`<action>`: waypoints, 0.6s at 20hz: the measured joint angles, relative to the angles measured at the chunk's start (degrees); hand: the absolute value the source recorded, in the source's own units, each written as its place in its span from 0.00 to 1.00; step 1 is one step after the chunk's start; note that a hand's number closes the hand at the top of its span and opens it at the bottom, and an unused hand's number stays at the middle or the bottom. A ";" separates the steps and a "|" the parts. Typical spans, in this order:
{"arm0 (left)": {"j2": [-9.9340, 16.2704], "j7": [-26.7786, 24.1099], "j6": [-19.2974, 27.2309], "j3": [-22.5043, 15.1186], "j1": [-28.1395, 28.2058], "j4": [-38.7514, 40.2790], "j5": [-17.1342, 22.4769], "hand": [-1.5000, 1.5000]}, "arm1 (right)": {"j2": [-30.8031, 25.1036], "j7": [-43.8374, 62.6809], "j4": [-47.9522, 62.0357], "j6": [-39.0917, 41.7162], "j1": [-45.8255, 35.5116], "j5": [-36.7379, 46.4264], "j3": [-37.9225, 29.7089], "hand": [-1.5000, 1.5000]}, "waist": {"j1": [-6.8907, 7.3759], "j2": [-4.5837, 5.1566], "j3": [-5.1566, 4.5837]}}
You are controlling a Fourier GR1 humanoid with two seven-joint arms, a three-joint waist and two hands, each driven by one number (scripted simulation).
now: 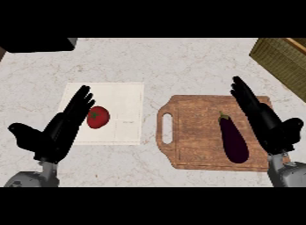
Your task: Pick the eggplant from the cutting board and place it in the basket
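Note:
A dark purple eggplant (234, 139) lies lengthwise on the right half of a wooden cutting board (194, 132). A woven basket (292, 61) stands at the counter's far right corner, partly cut off by the view's edge. My right hand (267, 122) is open with straight fingers, just right of the eggplant and apart from it, over the board's right edge. At the left, my left hand (60, 129) is open too, its fingers up, over the left part of a white mat.
A red tomato (98, 117) sits on the white mat (123, 110), close to my left hand's fingers. A dark object (38, 44) occupies the far left corner. The counter is pale marble (181, 61).

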 measured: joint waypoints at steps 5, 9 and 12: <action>-0.72 -2.94 5.00 1.86 0.27 -0.50 -4.24 0.50 | -1.14 2.23 -4.19 -4.98 1.66 2.47 -3.32 1.00 | 0.38 -2.11 -1.35; -2.05 -5.59 8.64 3.23 1.05 -1.23 -6.34 0.50 | -1.75 1.93 -9.85 -6.68 3.05 10.47 2.57 0.00 | 0.89 -2.72 -1.74; -2.76 -7.17 9.36 3.30 1.50 -1.08 -7.23 0.50 | 2.33 5.67 -9.18 -13.09 2.65 21.49 9.97 0.00 | 1.44 -2.74 -1.88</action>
